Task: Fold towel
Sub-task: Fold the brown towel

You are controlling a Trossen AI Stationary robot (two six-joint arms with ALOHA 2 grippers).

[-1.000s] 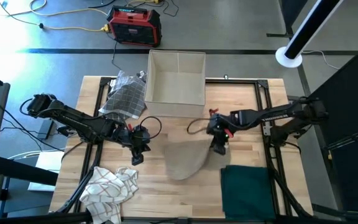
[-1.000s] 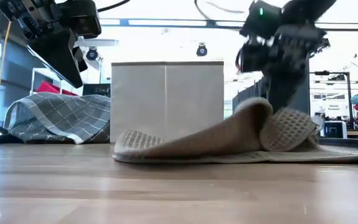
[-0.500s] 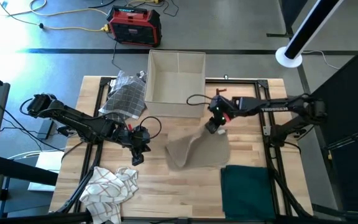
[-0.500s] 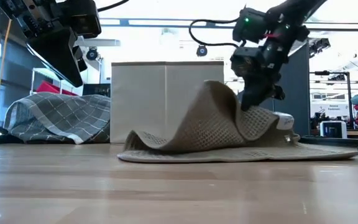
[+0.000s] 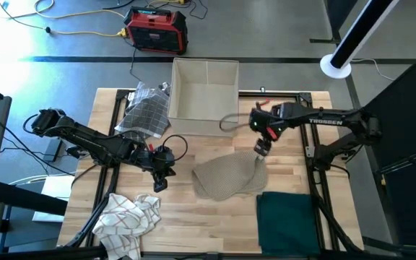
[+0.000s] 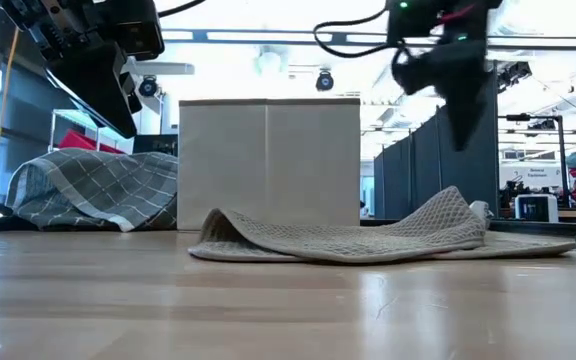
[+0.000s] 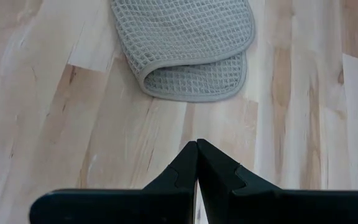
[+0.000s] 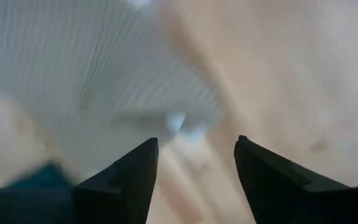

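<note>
The beige waffle towel (image 5: 226,178) lies on the table's middle, folded over on itself, with two layers showing at its rounded end (image 7: 191,84). In the low view the towel (image 6: 338,238) rests flat with a low hump at its right. My right gripper (image 5: 261,149) hangs open above the towel's far right corner, clear of it, and shows raised in the low view (image 6: 460,120). My left gripper (image 5: 158,182) stays shut to the left of the towel, its fingertips (image 7: 196,148) over bare wood.
An open beige box (image 5: 206,97) stands at the far edge, with a grey checked cloth (image 5: 144,110) to its left. A white checked cloth (image 5: 127,217) lies at the near left and a dark green towel (image 5: 284,217) at the near right.
My right gripper lifted part of the towel up and toward the far edge, then let go and rose, shifting a little to the right. The raised part has fallen, and the towel now lies flat and folded over.
</note>
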